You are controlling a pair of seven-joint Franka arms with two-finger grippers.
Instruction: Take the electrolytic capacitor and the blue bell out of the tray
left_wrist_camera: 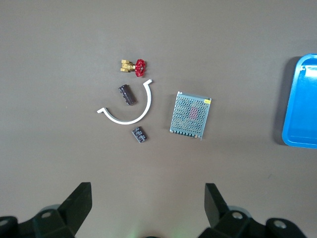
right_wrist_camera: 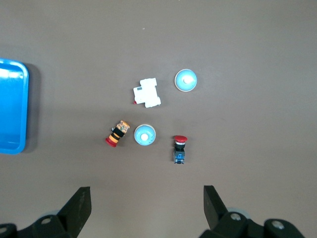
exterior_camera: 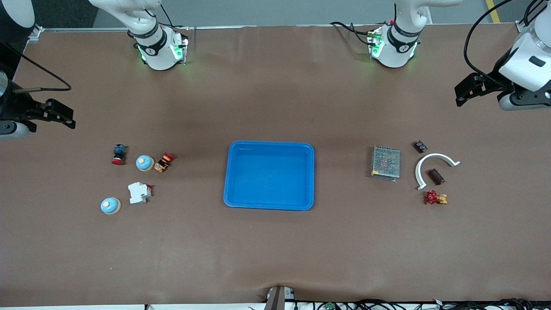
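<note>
A dark cylindrical capacitor (exterior_camera: pixel 436 176) lies on the table toward the left arm's end, inside the arc of a white curved piece (exterior_camera: pixel 432 165); it also shows in the left wrist view (left_wrist_camera: pixel 128 94). Two light blue bells lie toward the right arm's end: one (exterior_camera: pixel 144 162) (right_wrist_camera: pixel 145 135) farther from the front camera, one (exterior_camera: pixel 110 206) (right_wrist_camera: pixel 186 80) nearer. A blue tray (exterior_camera: pixel 269 144) stands empty at the middle. My left gripper (exterior_camera: pixel 462 92) (left_wrist_camera: pixel 148 206) is open and empty, high above its end of the table. My right gripper (exterior_camera: pixel 64 116) (right_wrist_camera: pixel 147 206) is open and empty, high above its end.
By the capacitor: a metal mesh box (exterior_camera: pixel 385 163), a small black part (exterior_camera: pixel 420 146), a red-handled brass valve (exterior_camera: pixel 435 198). By the bells: a red push button (exterior_camera: pixel 119 154), a white breaker (exterior_camera: pixel 139 192), a red, yellow and black part (exterior_camera: pixel 164 162).
</note>
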